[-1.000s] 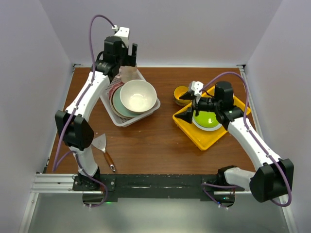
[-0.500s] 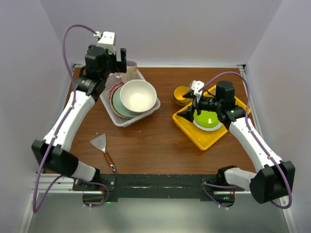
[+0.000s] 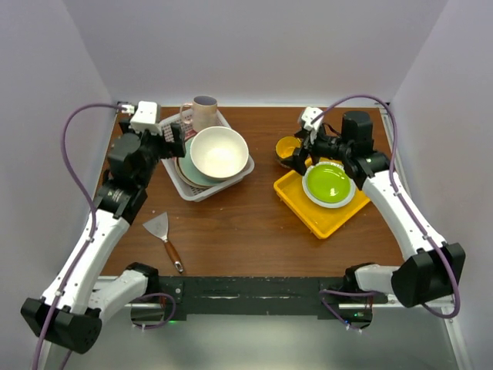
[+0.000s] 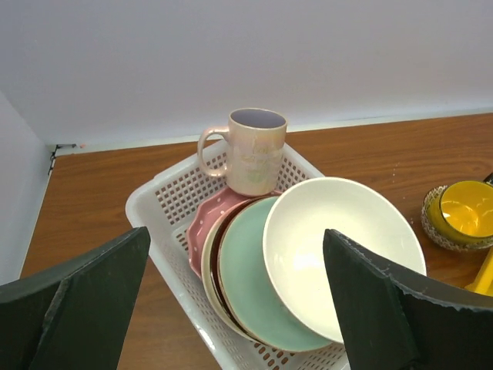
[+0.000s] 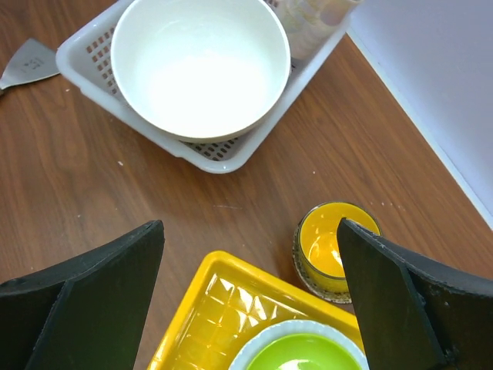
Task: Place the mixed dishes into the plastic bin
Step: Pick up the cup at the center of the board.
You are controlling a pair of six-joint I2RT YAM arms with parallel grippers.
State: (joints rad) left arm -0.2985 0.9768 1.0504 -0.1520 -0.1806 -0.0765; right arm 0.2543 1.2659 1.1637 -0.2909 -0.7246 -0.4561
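**One mug still outside the bin, both my grippers empty**

I count one white bin [image 3: 187,187] on the far left of the table [image 3: 246,239]. In it are one cream bowl [image 3: 219,152] on top, one pinkish mug [image 3: 203,112] upright in the far corner, and a tight stack of plates tilted under the bowl. A pink dotted plate [image 4: 206,231] and a pale green plate [image 4: 246,281] are clear. The rims between them I cannot count.

One yellow mug [image 3: 287,148] stands on the table just past the far-left corner of the one yellow tray [image 3: 304,208], which carries one lime-green plate [image 3: 328,183]. One scraper [image 3: 164,233] lies near my left arm.

My left gripper [image 3: 176,141] and right gripper [image 3: 300,153] both have their jaws spread wide and hold nothing.

A second ago my left gripper hung over the pinkish mug. It has since drawn back to the bin's left side. My right gripper has left the green plate and now sits over the yellow mug.
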